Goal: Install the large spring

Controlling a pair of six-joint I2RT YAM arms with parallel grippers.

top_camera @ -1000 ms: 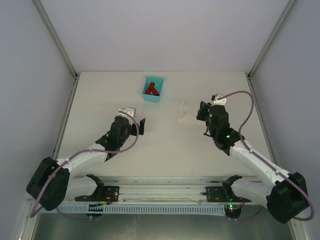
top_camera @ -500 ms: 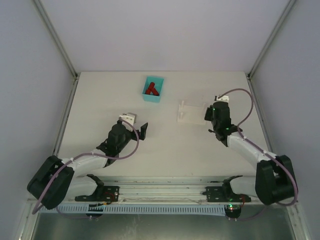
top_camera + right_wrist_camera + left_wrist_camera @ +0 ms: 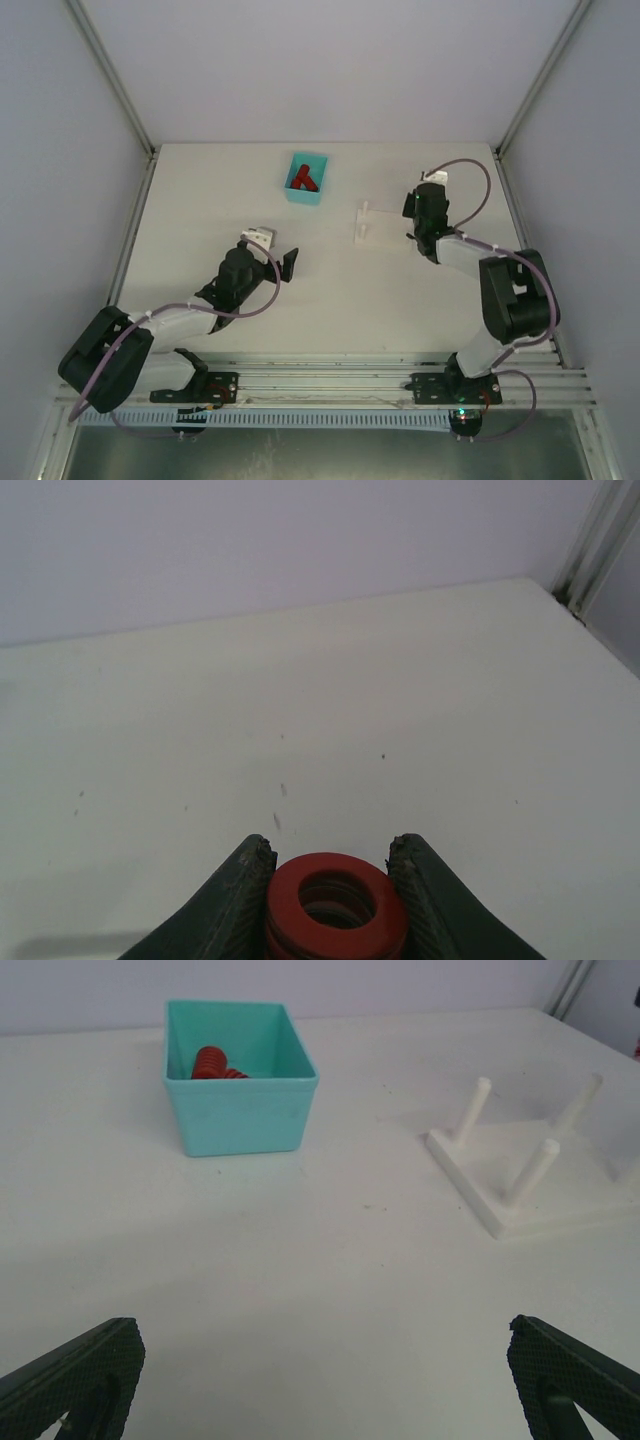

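A: From above, where is your large spring?

B: You can't make it out there. Your right gripper (image 3: 411, 208) hangs just beside the white peg base (image 3: 367, 222), on its right. Your left gripper (image 3: 276, 251) sits mid-table, well apart from both, jaws spread wide. The teal bin (image 3: 305, 178) stands further back on the pale table (image 3: 200, 190), with plain grey walls (image 3: 320, 60) on three sides.

A: And your left wrist view?

B: Both left fingers (image 3: 75, 1375) sit at the frame's bottom corners with nothing between them. Ahead you see the bin (image 3: 240, 1110) with red springs (image 3: 212, 1062) inside, and the peg base (image 3: 530, 1185) to its right, pegs upright.

A: Right wrist?

B: There your large spring (image 3: 335, 905) is pinched between the two fingers (image 3: 245, 885), one pad touching each side, the right gripper (image 3: 332, 846) closed down on it. You see it end-on: its ring face turns toward the lens, so its long axis runs away from the camera. Beyond it lies bare speckled table (image 3: 300, 710), then the wall (image 3: 280, 540).
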